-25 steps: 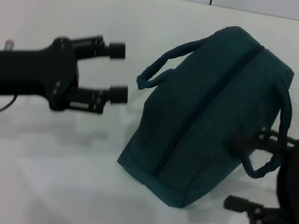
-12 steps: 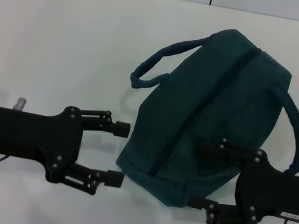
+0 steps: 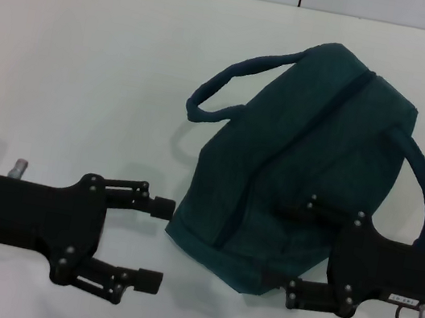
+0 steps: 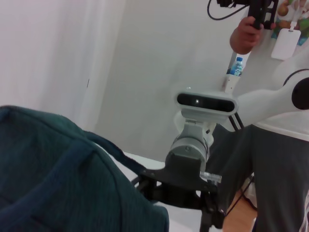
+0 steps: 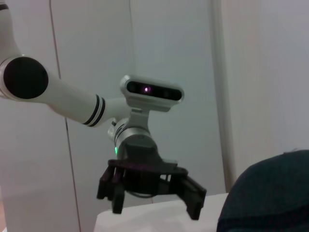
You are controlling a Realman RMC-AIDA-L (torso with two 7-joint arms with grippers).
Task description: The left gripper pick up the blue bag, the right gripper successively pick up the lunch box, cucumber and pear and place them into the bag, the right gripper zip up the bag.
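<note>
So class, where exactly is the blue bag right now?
In the head view the blue bag lies on the white table, right of centre, between the left gripper and the right gripper.

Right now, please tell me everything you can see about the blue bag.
The blue bag is dark teal fabric and lies on the white table, set diagonally. Its top zipper looks closed. Two loop handles hang out, one on each side. The open left gripper points at its near corner; the open right gripper overlaps its near end. Contact cannot be told.

No legible text. The white label strip (image 3: pixel 407 303) on the right gripper (image 3: pixel 285 249) carries dark marks too small to read.
</note>
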